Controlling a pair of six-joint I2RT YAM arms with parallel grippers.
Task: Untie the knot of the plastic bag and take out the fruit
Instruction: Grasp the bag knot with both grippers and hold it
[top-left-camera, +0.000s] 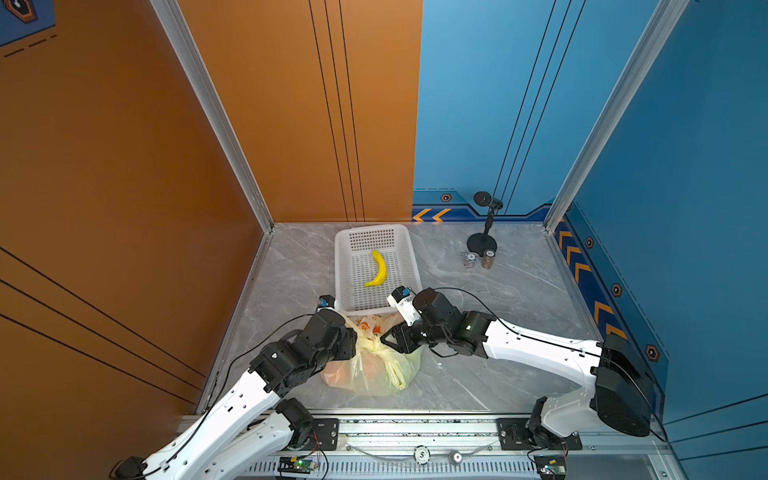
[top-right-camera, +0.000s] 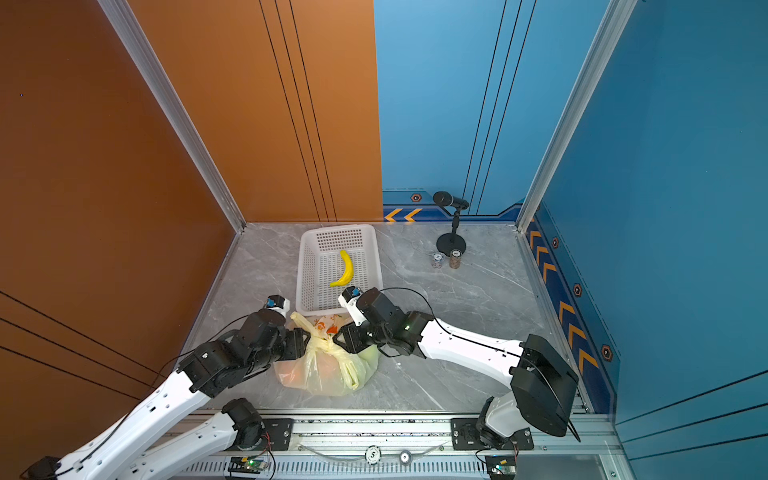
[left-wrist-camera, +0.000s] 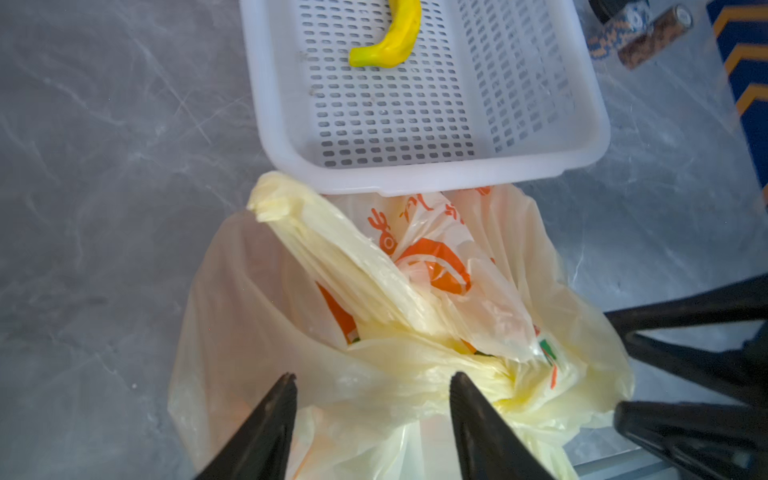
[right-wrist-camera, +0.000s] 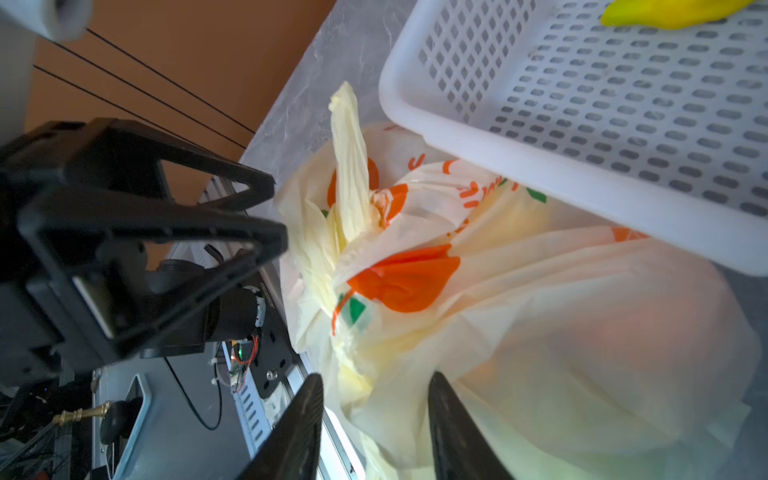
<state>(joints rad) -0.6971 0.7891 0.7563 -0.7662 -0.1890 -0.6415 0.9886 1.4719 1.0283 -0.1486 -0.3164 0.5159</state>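
Left gripper (left-wrist-camera: 372, 376) parted, fruit (top-left-camera: 337, 374) blurred inside bag (left-wrist-camera: 249, 316)

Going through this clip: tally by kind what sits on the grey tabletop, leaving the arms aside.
White perforated plastic basket: 1
Curved yellow banana, in the basket: 1
Translucent pale-yellow plastic bag: 1
Small patterned cylindrical cans: 2
Black microphone on a round-based stand: 1
Total: 6. The fruit inside the bag is too veiled to count.
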